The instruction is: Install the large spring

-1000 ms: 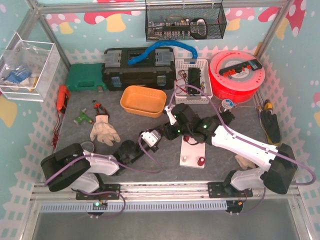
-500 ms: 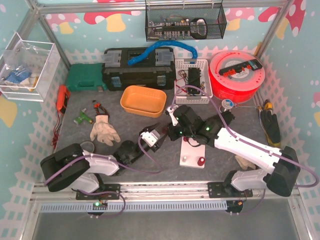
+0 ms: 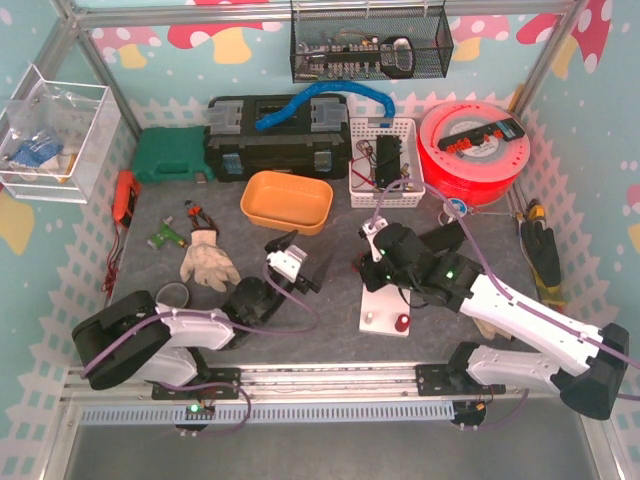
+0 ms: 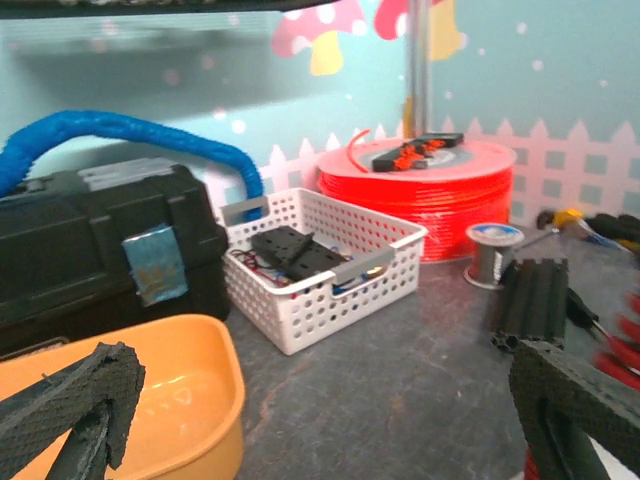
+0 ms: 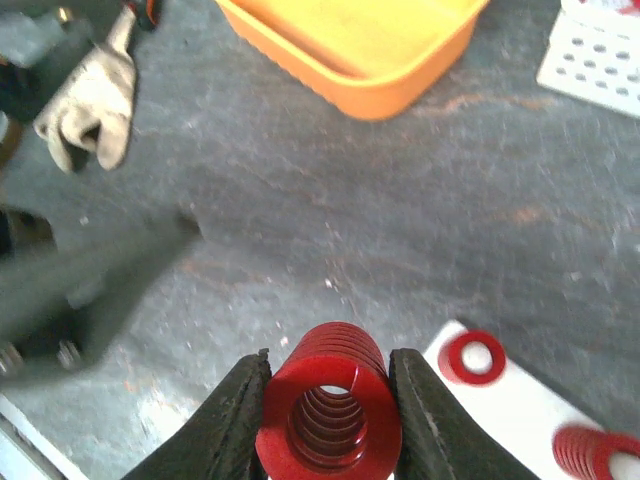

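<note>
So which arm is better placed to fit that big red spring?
Right. Its tool grips the large red spring beside the white plate; the left tool is open, empty and off to the side.

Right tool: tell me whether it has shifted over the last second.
Yes. Right tool, holding the red spring, has moved rightward, from left of the white plate to over its far edge.

Open mat (image 3: 335,305) left of white base plate (image 3: 388,302), orange tub (image 3: 287,201) and white basket (image 3: 362,198) crowding behind
</note>
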`<state>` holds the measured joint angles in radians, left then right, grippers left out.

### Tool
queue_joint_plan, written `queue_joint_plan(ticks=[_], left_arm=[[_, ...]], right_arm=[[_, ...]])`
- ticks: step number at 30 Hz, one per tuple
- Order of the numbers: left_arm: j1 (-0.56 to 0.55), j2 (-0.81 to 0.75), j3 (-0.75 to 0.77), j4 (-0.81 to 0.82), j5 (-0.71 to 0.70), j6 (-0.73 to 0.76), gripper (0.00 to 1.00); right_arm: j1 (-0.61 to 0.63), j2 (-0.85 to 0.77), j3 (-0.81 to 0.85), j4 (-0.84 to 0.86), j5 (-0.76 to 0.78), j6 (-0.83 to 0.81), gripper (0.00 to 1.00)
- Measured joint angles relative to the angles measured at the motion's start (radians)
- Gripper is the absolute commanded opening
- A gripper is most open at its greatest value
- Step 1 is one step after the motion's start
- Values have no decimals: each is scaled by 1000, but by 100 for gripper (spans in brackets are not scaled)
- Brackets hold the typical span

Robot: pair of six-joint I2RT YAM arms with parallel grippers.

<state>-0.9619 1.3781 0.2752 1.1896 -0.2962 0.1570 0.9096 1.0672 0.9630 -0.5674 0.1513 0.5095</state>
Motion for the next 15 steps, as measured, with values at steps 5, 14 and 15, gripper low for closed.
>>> queue_joint_plan(ticks=[5, 14, 15], left_arm=[[27, -32, 1, -24, -55, -85, 99], [78, -18, 7, -96, -163, -204, 99], [82, -18, 7, -101, -168, -211, 99]], right_arm=[[0, -63, -48, -91, -18, 29, 0], [16, -98, -129, -184, -95, 105, 0], [32, -98, -132, -197, -89, 119, 0]])
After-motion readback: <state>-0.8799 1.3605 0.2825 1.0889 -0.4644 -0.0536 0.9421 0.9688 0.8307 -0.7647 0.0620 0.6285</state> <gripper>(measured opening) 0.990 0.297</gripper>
